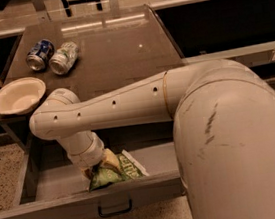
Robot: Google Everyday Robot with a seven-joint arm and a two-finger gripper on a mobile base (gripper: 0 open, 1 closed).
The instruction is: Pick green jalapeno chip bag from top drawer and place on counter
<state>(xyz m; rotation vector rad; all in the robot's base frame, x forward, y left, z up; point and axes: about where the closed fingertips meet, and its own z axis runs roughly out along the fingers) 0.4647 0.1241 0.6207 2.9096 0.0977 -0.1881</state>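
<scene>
Glossy dark counter (120, 58), blue can (39, 55), green-white can (64, 58) and white bowl (18, 96) near its left edge, top drawer (51, 181) pulled open below, green jalapeno chip bag (116, 173) against the front panel, bare floor to its left, tool (100, 167) down on the bag, grip cannot be told, bag's print unreadable

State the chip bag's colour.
Green bag, white edges, camera view; gripper at it inside the drawer.

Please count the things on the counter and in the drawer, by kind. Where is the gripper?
Cans: 2 (blue can, green-white can), on the counter.
Bowls: 1 (white bowl), on the counter.
Chip bags: 1 (green jalapeno chip bag), in the top drawer.
Total: 4.
The gripper is in the drawer, at the bag.
</scene>
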